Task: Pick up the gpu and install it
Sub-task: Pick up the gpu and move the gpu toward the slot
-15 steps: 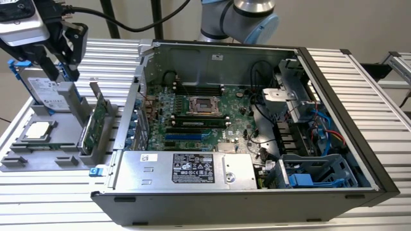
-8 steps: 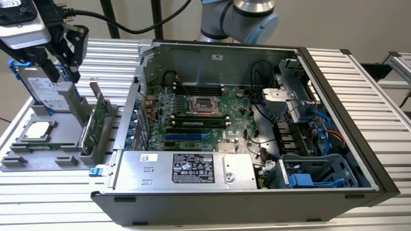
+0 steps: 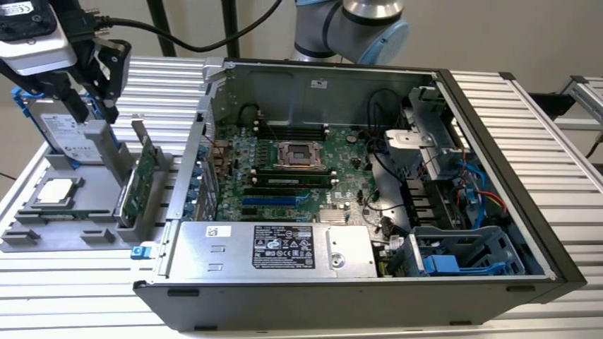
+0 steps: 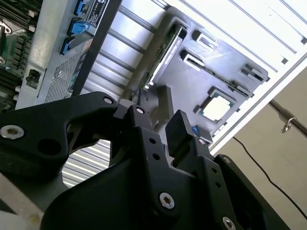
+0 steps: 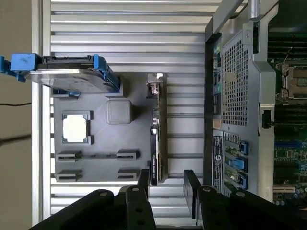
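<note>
Currently the gripper (image 3: pixel 92 106) hangs over the gray parts tray (image 3: pixel 56 236) at the exterior view's left, w/ its jaws spread apart and nothing between them. Both wrist views show the black fingers (image 5: pixel 144 181) parted w/ a clear gap. The gpu (image 3: pixel 141 176) stands on its long edge in a slot of the tray, on the side nearest the pc case (image 3: pixel 490 212), not touched by the gripper. In the first wrist view the gpu (image 5: pixel 157 129) shows edge-on as a thin strip w/ its silver bracket at the end farthest from the gripper (image 5: pixel 168 184). Its near end lies close to one finger and the gap sits just beside that end. In the second wrist view the gpu (image 4: pixel 165 52) lies beyond the fingertips, apart from the gripper (image 4: pixel 158 124). Also on the tray are a hard drive (image 3: pixel 66 134) w/ blue rails, propped upright under the gripper, and a square silver cpu (image 3: pixel 56 191) lying flat in its pocket, well apart from the gpu. The case lies on its side, open, on the slatted aluminium table (image 3: pixel 527 127). Its motherboard (image 3: pixel 292 169) is exposed, and a silver power supply (image 3: pixel 273 247) sits along the near wall.
</note>
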Controlling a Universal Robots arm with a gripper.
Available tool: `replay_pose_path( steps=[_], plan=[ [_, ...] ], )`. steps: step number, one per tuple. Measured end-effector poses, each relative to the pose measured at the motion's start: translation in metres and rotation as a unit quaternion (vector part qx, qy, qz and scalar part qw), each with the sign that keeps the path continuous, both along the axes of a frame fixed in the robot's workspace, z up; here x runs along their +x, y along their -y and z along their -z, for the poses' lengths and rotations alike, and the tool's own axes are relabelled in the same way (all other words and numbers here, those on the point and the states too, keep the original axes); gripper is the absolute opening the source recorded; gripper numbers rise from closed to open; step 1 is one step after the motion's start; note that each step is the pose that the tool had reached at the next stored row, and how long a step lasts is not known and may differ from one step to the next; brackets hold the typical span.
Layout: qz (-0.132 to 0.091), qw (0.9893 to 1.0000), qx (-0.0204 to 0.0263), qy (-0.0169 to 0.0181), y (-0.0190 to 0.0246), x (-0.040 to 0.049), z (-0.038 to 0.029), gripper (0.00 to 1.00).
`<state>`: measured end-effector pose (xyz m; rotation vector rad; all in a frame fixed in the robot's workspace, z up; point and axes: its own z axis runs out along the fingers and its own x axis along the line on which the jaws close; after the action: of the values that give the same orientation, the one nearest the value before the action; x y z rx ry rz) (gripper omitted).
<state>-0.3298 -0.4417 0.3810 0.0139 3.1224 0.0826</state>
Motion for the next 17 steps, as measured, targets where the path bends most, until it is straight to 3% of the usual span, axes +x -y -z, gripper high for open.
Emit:
replay_pose_path(
  steps=[17],
  plan=[
    [0.000,1.0000,0.0000,-0.0007,0.0000,-0.0009,0.0059,1.00]
  ],
)
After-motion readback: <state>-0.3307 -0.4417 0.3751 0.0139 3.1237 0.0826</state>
